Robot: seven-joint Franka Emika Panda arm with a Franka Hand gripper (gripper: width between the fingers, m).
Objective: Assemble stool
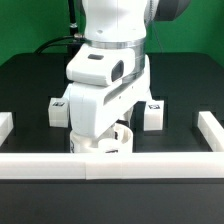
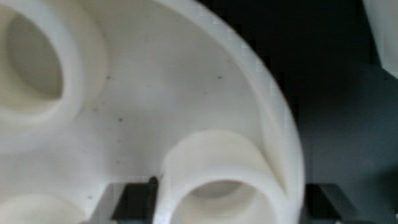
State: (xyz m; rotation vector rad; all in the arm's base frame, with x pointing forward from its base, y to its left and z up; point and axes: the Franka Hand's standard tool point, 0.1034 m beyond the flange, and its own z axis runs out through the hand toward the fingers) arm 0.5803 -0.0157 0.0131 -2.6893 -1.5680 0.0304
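Note:
The white round stool seat [image 2: 125,120] fills the wrist view, showing a large hole and a round socket [image 2: 222,180]. My gripper [image 2: 228,200] has its dark fingers [image 2: 128,200] on either side of that socket part at the seat's rim, closed on it. In the exterior view the gripper [image 1: 112,135] is low over the seat [image 1: 118,140], just behind the front rail, and the arm hides most of the seat. Two white leg blocks with tags stand on the black table: one toward the exterior view's left [image 1: 58,112], one toward its right [image 1: 153,115].
White border rails run along the front [image 1: 112,166], the exterior view's left [image 1: 5,125] and its right [image 1: 212,128]. The seat sits close against the front rail. Dark cables hang behind the arm.

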